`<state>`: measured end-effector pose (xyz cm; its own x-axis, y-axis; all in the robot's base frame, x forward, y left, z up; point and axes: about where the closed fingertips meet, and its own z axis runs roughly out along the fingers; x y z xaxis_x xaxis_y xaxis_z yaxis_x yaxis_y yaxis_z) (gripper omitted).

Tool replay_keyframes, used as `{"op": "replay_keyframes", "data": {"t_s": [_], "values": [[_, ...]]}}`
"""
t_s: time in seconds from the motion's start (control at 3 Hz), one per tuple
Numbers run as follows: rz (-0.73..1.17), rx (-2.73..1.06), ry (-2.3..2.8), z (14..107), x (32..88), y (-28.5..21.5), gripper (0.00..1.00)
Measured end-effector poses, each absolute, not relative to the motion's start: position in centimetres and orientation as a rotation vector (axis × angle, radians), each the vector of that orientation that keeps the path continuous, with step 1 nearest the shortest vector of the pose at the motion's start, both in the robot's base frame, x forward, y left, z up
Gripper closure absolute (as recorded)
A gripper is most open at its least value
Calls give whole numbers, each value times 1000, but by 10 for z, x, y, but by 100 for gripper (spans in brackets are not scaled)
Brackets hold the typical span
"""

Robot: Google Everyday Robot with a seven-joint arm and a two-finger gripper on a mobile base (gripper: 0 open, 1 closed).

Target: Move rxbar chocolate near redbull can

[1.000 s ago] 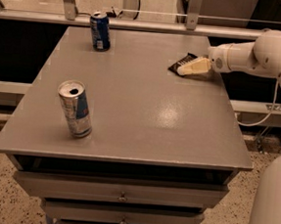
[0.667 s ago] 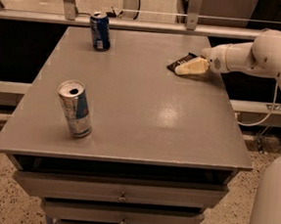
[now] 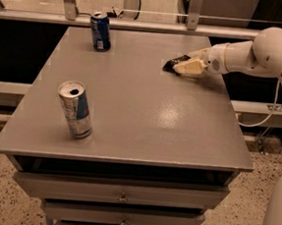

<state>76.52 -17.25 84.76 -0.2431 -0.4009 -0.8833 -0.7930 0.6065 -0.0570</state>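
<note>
The rxbar chocolate [image 3: 170, 65] is a flat black wrapper at the right back part of the grey table [image 3: 146, 110]; only its left end shows. My gripper [image 3: 187, 66] reaches in from the right with its cream fingers [image 3: 190, 68] closing on the bar, low over the tabletop. The redbull can [image 3: 75, 110], slim, silver and blue with a red mark, stands upright near the front left of the table, far from the gripper.
A shorter dark blue can [image 3: 100, 31] stands upright at the back left corner. The white arm [image 3: 264, 51] spans the table's right edge. Drawers [image 3: 123, 197] sit under the tabletop. A railing [image 3: 139, 24] runs behind the table.
My gripper has shifted slightly to the left, and the bar's black end has moved left with it. Both cans are where they were.
</note>
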Motion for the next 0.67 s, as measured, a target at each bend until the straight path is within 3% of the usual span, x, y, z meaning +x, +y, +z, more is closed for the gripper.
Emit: {"op": "replay_keyframes", "data": {"t_s": [0.33,0.67], "values": [[539,-1001,1836,851,746,-159,92],[590,-1082,1802,853,720,-135,100]]}}
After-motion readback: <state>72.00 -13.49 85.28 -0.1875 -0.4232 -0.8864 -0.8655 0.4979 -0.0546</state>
